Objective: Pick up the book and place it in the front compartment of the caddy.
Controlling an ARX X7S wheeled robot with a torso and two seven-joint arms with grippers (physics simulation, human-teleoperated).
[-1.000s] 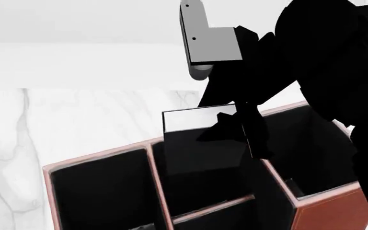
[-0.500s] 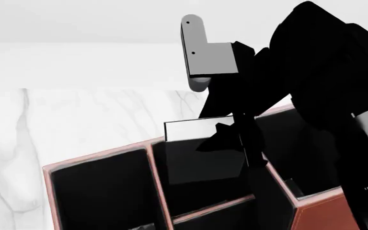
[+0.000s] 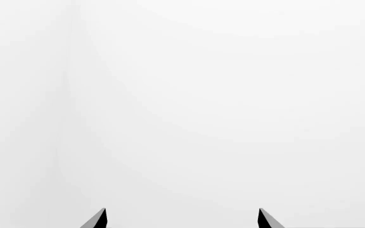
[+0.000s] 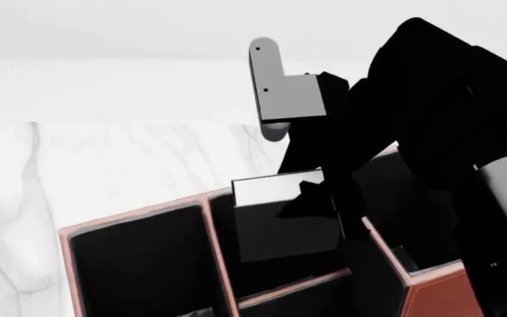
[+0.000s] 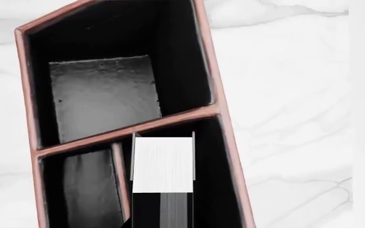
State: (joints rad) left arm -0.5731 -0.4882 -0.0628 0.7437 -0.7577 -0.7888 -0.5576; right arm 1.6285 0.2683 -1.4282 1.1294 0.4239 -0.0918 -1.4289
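The book [image 4: 276,221], black-covered, hangs upright with its lower part sunk into the caddy's [image 4: 451,290] middle column. My right gripper [image 4: 313,196] is shut on the book's right edge, and the black arm hides that side of it. The right wrist view shows the book's white page edge [image 5: 162,164] inside the front compartment [image 5: 214,190]. A low pink-edged crossbar [image 5: 120,175] parts that larger cell from the smaller cell beside it. The book's bottom end shows inside the cell. My left gripper [image 3: 182,219] is open over plain white, with only its fingertips [image 3: 99,219] showing.
The caddy [image 5: 216,110] stands on a white marble table [image 4: 103,165]. A tall empty cell [image 4: 139,271] lies left of the book, and another one [image 4: 430,218] lies right of it under my right arm. A grey-floored cell [image 5: 100,99] lies beyond the book's cell.
My right gripper has lowered the book, so more of it now sits below the caddy's rim. The right arm has dropped with it. The caddy has not moved.
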